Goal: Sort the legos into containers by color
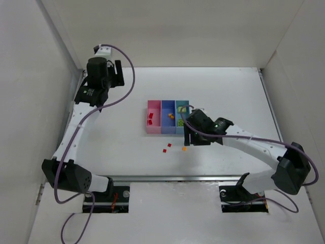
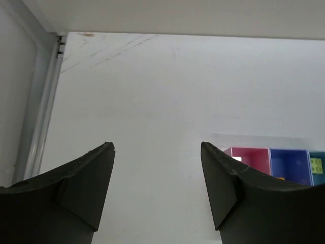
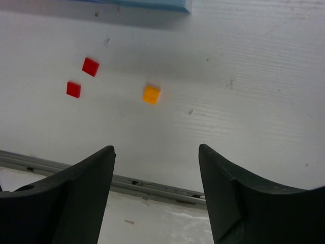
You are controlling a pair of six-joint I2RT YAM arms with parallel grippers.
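Note:
Three joined bins stand mid-table: pink (image 1: 152, 124), blue-violet (image 1: 167, 124) and light blue (image 1: 181, 105). The pink bin holds red bricks (image 1: 151, 118), the blue-violet bin holds orange bricks (image 1: 170, 116), and the light blue bin holds two yellow-green bricks (image 1: 181, 122). Two red legos (image 1: 169, 145) (image 1: 164, 151) and one orange lego (image 1: 184, 149) lie loose in front of the bins. My right gripper (image 1: 189, 138) hovers open and empty just above them; its wrist view shows the orange lego (image 3: 151, 94) and both red legos (image 3: 90, 66) (image 3: 73, 89) ahead. My left gripper (image 1: 117, 75) is open and empty, far back left.
White walls enclose the table on the left, back and right. A metal rail (image 3: 152, 185) runs along the table's near edge. The left wrist view shows the pink bin (image 2: 249, 155) and blue-violet bin (image 2: 290, 165) behind its right finger, and a wall corner (image 2: 51, 76) at left.

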